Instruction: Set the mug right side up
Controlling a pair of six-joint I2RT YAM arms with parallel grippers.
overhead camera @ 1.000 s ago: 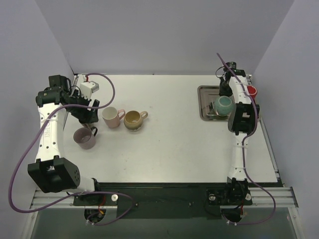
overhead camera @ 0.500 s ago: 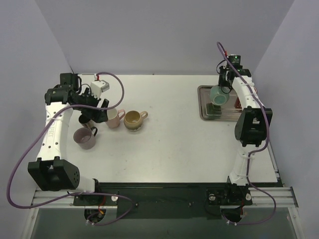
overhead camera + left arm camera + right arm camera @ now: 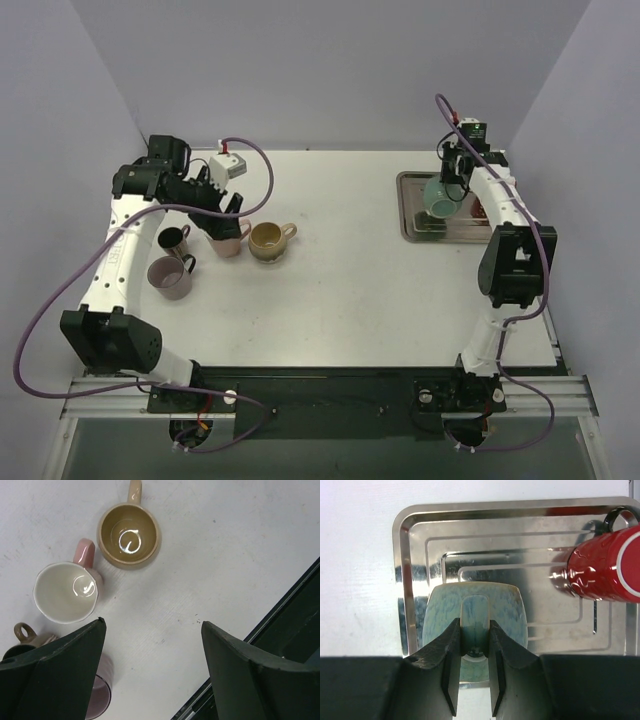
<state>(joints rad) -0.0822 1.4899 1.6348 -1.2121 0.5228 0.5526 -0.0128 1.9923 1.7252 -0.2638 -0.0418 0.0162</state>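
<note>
A teal glazed mug (image 3: 440,615) hangs over the metal tray (image 3: 470,535), held by its handle (image 3: 475,615). My right gripper (image 3: 474,645) is shut on that handle. In the top view the mug (image 3: 438,194) is above the tray's left part (image 3: 410,232), below my right gripper (image 3: 452,185), and looks tilted. I cannot tell which way its mouth points. My left gripper (image 3: 152,625) is open and empty above the table. In the top view it (image 3: 222,208) hovers over the pink mug (image 3: 228,243).
A red mug (image 3: 605,572) lies on its side in the tray's right part. Near the left gripper stand upright mugs: tan (image 3: 129,535), pink with a white inside (image 3: 65,592), mauve (image 3: 100,695) and a small dark one (image 3: 172,238). The table's dark front edge (image 3: 295,625) is close.
The right gripper has carried the teal mug from the tray's front toward its back and turned it. The left gripper has moved right and back, off the small dark mug.
</note>
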